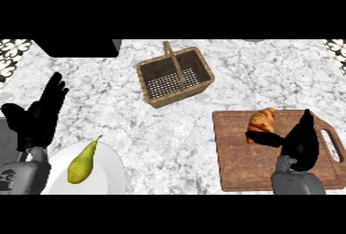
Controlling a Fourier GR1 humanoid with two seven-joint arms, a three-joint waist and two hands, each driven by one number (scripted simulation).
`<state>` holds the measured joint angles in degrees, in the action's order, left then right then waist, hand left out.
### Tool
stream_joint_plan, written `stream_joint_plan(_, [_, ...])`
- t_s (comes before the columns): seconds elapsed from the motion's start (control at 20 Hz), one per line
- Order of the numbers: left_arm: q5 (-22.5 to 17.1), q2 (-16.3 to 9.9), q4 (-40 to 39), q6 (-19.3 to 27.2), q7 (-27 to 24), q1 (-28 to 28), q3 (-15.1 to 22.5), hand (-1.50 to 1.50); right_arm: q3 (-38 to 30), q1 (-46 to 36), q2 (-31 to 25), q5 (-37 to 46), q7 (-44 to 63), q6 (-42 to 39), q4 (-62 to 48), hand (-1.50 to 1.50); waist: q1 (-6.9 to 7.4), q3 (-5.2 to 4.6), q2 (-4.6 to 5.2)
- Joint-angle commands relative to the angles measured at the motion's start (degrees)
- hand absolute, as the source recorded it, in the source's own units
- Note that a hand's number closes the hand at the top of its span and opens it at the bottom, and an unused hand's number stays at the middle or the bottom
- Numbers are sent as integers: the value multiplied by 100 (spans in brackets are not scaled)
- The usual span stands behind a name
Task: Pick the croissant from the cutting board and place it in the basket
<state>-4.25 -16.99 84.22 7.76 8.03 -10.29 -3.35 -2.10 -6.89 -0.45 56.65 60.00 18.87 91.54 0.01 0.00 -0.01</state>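
Taking the cutting board (283, 155) as the landmark, the left hand (37, 114) shows far to its left at the view's edge, fingers straight and pointing up, at rest and holding nothing. Just below that hand, still well left of the board, a white plate (111, 176) carries a green pear (82, 162) lying tilted with its stem up and to the right. Up and to the left of the board, apart from it on the marble counter (169, 137), stands the wicker basket (175, 77) with its handle arching over the opening (nothing shows inside it). On the board itself, near its upper edge and left of centre, lies the croissant (262, 122), lengthwise up the board. The right hand (297, 141) sits over the board just right of the croissant, fingers extended upward and thumb reaching left to touch the pastry's lower end; the hand is unclenched, not closed round it.
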Motion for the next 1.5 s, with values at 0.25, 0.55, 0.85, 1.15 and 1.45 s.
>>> stream_joint_plan(0.25, [191,367,143,9,-6,147,37,0,-167,-401,43,-136,335,53,-610,-150,8,0,1])
stream_joint_plan(0.55, [190,207,-150,-185,26,-150,-222,0,264,174,45,-687,-346,358,-906,150,-5,1,0])
stream_joint_plan(0.85, [102,41,-315,-425,-136,-79,-419,0,-111,-369,-5,-1086,-1132,146,-1625,150,18,2,9])
stream_joint_plan(1.15, [294,295,54,-202,170,-134,-221,0,-119,-552,19,-963,-1329,495,-2143,150,26,3,10])
stream_joint_plan(1.45, [292,437,-45,-406,103,-403,124,0,3148,-737,39,-1263,-2874,-1554,-1298,150,993,15,12])
